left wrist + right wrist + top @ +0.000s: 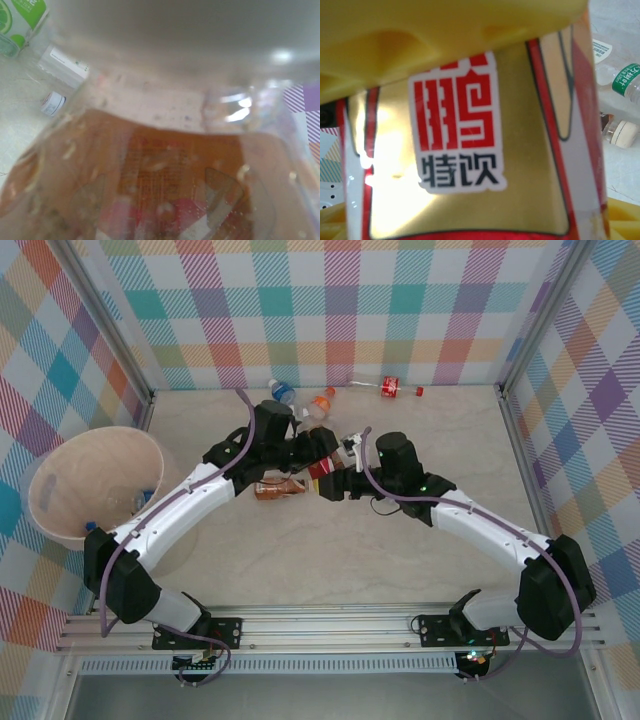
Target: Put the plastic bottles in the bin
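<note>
Beige tabletop ctr: copper-label bottle (275, 488) lies long axis left-right, just under your left gripper (303, 460); can't tell if jaws apart or clamped. Right gripper (338, 483) straddles red-gold bottle (470, 165), grip unclear. Bin (75, 475) far left, so left arm nearer.

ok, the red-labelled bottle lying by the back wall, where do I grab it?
Probably mid-body on the label, from straight above, jaws across its width. The red-labelled bottle lies flat on its side, long axis left-right, red cap to the right, so the round body is the widest hold.
</note>
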`<state>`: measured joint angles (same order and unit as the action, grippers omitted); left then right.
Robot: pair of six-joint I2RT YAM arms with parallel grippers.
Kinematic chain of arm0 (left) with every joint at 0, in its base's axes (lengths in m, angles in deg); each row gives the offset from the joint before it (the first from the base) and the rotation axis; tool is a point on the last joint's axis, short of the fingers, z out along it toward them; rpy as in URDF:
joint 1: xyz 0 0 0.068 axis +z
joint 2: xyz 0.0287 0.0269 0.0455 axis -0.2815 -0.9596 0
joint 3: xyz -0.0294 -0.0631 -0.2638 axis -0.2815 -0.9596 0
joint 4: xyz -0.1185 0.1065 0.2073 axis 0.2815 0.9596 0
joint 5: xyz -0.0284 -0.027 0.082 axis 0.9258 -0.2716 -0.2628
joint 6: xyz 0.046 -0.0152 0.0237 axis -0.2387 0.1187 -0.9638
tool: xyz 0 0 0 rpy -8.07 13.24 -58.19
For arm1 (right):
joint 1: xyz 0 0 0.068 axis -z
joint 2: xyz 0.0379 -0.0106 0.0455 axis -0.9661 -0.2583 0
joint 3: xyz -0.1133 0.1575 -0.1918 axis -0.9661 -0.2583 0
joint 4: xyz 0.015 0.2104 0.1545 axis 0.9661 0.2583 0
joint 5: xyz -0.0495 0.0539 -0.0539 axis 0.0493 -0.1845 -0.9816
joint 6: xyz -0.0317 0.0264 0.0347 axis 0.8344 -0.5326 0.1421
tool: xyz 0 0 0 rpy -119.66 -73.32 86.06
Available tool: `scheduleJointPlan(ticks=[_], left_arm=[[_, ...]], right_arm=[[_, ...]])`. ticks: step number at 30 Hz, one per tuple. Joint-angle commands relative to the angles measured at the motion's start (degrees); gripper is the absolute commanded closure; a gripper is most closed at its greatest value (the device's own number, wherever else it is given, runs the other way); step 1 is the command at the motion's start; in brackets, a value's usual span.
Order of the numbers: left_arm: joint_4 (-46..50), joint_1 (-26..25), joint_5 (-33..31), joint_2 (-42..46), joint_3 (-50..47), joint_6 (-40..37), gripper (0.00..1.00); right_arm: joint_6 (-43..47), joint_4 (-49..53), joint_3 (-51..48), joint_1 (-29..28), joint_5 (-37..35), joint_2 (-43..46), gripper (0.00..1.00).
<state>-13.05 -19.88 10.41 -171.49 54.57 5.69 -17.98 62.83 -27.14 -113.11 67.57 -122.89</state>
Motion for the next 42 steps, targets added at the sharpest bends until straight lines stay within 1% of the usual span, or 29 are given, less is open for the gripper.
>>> scheduleJointPlan(ticks=[1, 4, 8, 10, 11, 14, 16, 21, 22, 24, 25, 27, 29, 32, 33, 35, 39, 42], left_arm=[[0.09, 1.03, 1.91, 2.79, -0.42, -0.37, 0.37], [0.86, 1.87, 0.9, 3.97, -0.93, -0.68, 0.37], [1.92, 3.23, -0.96, 6.5, -1.81, -1.29, 0.38], [3.13, 3.96, -2.16, 7.8, -1.99, -1.84, 0.38], [3.84, 4.34, -2.77, 8.55, -2.1, -2.13, 0.38], [5.66, 5.86, -4.29, 10.7, -2.57, -2.8, 0.39], [6.21, 6.8, -5.22, 12.23, -3.34, -2.88, 0.39], [8.79, 8.46, -7.35, 15.77, -4.03, -3.5, 0.39], [8.96, 8.73, -7.26, 16.35, -4.05, -3.39, 0.39], [7.74, 10.11, -4.78, 17.68, -4.54, -2.73, 0.39], [7.54, 10.77, -4.08, 18.23, -4.55, -2.49, 0.39], [9.0, 11.72, -4.6, 19.36, -3.51, -3.1, 0.39], [11.11, 12.89, -5.48, 20.47, -1.8, -4.13, 0.4], [11.19, 14.88, -4.19, 22.46, 0.39, -5.1, 0.4], [12.2, 15.13, -4.8, 22.99, 1.78, -6.0, 0.4], [15.36, 15.47, -7.01, 23.47, 4.78, -8.4, 0.4], [21.81, 16.09, -14.51, 24.23, 11.26, -14.07, 0.4], [23.56, 16.21, -18.53, 25.26, 14.6, -17.12, 0.4]], right_arm=[[3.93, 0.42, 1.95, -0.63, 1.42, 2.75, 0.24], [5.63, 1.97, 2.1, -0.66, 1.27, 3.92, 0.13], [10.17, 4.81, 1.86, -0.67, 0.51, 6.35, 0.08], [12.14, 6.08, 1.61, -0.67, 0.17, 7.81, 0.01], [13.27, 6.65, 1.44, -0.63, -0.17, 8.52, 0.0], [15.47, 7.7, 0.93, -0.63, -2.61, 10.71, 0.0], [15.77, 6.7, 0.0, -0.67, -5.77, 12.12, 0.0], [13.47, 2.69, -3.19, -0.67, -20.85, 14.39, 0.0], [13.13, 2.34, -3.71, -0.6, -23.0, 14.5, 0.0], [12.44, 2.08, -4.28, -0.67, -26.69, 14.45, 0.0], [12.21, 2.17, -4.42, -0.63, -27.73, 14.35, 0.0], [11.44, 2.47, -4.72, -0.67, -29.44, 14.04, 0.0], [11.16, 2.52, -5.03, -0.66, -30.09, 13.91, 0.0], [10.34, 2.1, -5.67, -0.67, -31.22, 13.8, 0.0], [10.16, 1.96, -5.86, -0.67, -31.42, 13.8, 0.0], [9.94, 1.69, -6.05, -0.61, -31.95, 13.72, 0.0], [9.15, 1.73, -6.05, -0.55, -33.44, 13.48, 0.0], [8.65, 2.08, -6.05, -0.59, -34.2, 13.45, 0.0]])
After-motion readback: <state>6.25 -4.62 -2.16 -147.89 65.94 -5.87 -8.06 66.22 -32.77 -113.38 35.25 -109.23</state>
